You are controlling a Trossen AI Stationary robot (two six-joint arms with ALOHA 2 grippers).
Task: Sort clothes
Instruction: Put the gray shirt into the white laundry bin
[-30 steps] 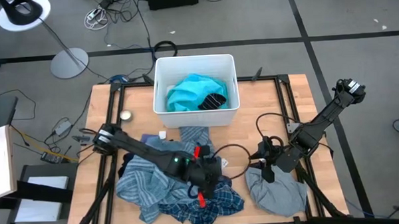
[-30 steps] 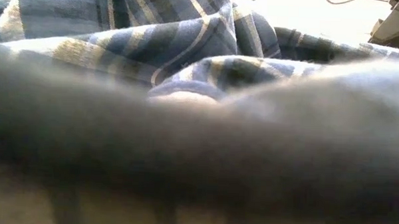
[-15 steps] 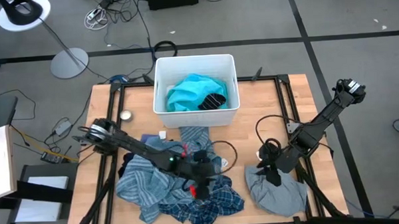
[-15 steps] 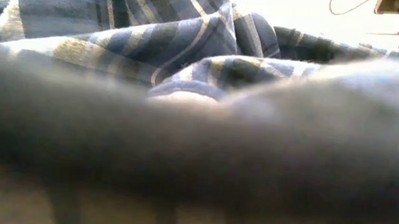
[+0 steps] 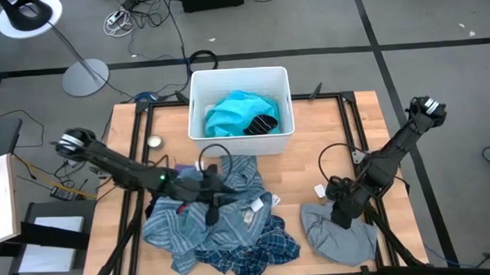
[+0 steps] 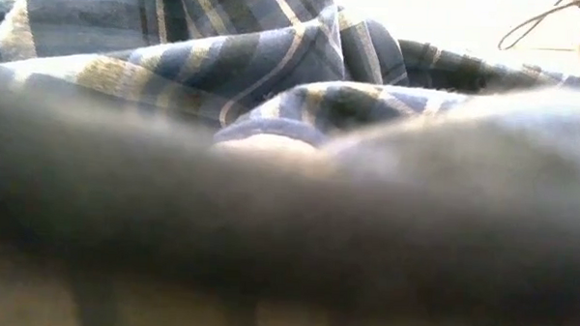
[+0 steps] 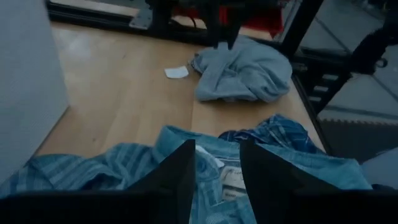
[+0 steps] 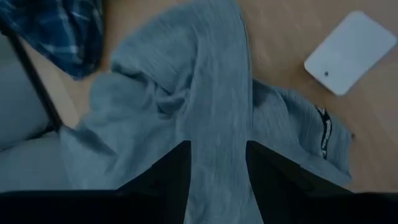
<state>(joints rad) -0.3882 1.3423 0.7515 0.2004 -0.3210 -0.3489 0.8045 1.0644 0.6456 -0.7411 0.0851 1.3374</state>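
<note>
A pile of clothes lies on the near left of the table: a blue-grey striped shirt (image 5: 246, 204) on top and a blue-and-white plaid shirt (image 5: 265, 244) at its near side. My left gripper (image 5: 218, 195) is open well above the striped shirt (image 7: 217, 180). A plain grey garment (image 5: 340, 236) lies alone at the near right. My right gripper (image 5: 340, 215) is open at its far edge, with a raised grey fold (image 8: 214, 93) between its fingers. A turquoise garment (image 5: 232, 113) and a dark striped piece (image 5: 263, 125) lie in the white bin (image 5: 196, 106). My left gripper touches nothing that I can see. My right gripper comes at the grey garment from above, one finger on either side of a long fold (image 8: 217, 134) that runs away from the fingers. I cannot tell whether the fingers touch the fold. The garment lies on the table.
A small white card (image 5: 319, 190) lies on bare wood between the pile and the grey garment. A small round thing (image 5: 154, 142) sits left of the bin. Plaid cloth (image 6: 274, 56) fills the low view. Black frame rails (image 5: 351, 126) run along the table's edges.
My left gripper has drawn back from the middle of the pile toward the table's left and far edges, uncovering the striped shirt and its white label. My right gripper has gone a little toward the near edge, onto the grey garment's far edge.
</note>
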